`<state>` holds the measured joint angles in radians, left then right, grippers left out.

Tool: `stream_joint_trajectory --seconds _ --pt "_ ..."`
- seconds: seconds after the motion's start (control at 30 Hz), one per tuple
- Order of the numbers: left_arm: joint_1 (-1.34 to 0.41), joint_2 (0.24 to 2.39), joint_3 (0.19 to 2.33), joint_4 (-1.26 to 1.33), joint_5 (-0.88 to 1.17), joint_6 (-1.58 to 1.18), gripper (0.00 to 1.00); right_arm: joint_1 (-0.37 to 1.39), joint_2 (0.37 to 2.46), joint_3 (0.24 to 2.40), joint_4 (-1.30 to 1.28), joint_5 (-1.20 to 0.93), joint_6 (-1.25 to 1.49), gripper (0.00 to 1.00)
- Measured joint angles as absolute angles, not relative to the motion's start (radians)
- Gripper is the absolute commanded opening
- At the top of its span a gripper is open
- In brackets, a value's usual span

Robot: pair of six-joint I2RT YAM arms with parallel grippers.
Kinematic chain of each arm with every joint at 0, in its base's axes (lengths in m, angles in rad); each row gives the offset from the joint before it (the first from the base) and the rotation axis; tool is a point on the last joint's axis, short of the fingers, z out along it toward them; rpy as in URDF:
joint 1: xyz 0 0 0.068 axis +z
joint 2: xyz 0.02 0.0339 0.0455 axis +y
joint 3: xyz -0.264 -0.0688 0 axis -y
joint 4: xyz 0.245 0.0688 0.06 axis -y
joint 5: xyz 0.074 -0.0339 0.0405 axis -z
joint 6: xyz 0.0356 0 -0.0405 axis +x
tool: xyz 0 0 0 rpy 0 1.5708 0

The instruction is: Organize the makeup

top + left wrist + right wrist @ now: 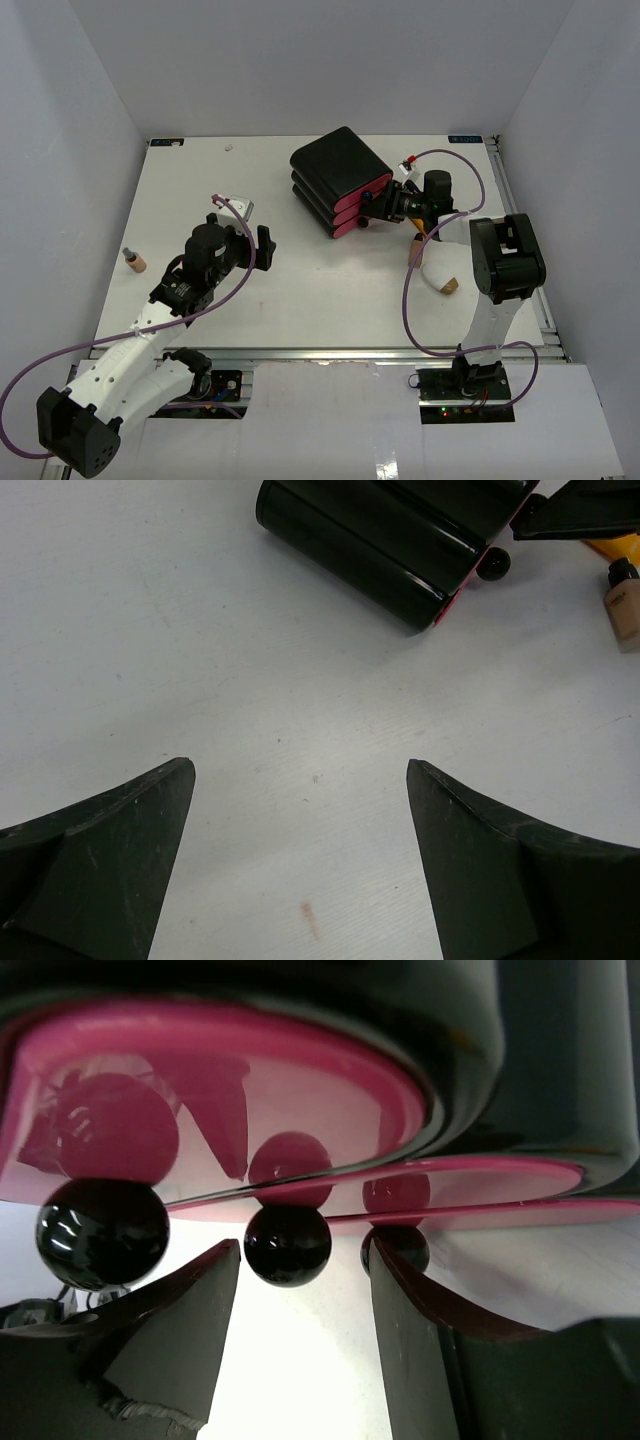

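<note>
One knob [287, 1245] sat between your right jaws — apart, not pinching — left jaws gaped; opening called for closing, then pulling.

A white table [330, 290] sits boxed in by plain pale walls: a back wall [320, 60], a left wall [60, 150] and a right wall [590, 150]. A metal rail [330, 353] runs along the table's near edge. The light is even and soft. A faint reddish smear [312, 917] marks the tabletop.
</note>
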<state>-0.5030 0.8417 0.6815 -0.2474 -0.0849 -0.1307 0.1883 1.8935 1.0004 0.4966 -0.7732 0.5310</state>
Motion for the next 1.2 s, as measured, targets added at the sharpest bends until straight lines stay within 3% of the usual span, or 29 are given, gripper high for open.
stream_joint_trajectory --seconds 0.17,0.4,0.6,0.77,0.97,1.2 --pt "-0.503 0.842 0.682 -0.247 -0.085 -0.131 0.98 0.188 1.905 1.012 0.529 -0.764 0.576 0.55" --pt "-0.502 0.844 0.682 -0.247 -0.085 -0.131 0.98 0.191 1.922 1.027 0.548 -0.774 0.605 0.24" --pt "-0.5 0.844 0.682 -0.247 -0.085 -0.131 0.98 0.189 1.89 0.993 0.541 -0.767 0.587 0.17" --pt "-0.499 0.843 0.682 -0.247 -0.085 -0.131 0.98 0.163 1.791 0.892 0.494 -0.778 0.533 0.2" --pt "-0.499 0.842 0.682 -0.247 -0.085 -0.131 0.98 0.125 1.661 0.777 0.395 -0.81 0.44 0.41" --pt "-0.499 0.841 0.682 -0.247 -0.085 -0.131 0.98 0.118 1.612 0.739 0.328 -0.808 0.358 0.53"
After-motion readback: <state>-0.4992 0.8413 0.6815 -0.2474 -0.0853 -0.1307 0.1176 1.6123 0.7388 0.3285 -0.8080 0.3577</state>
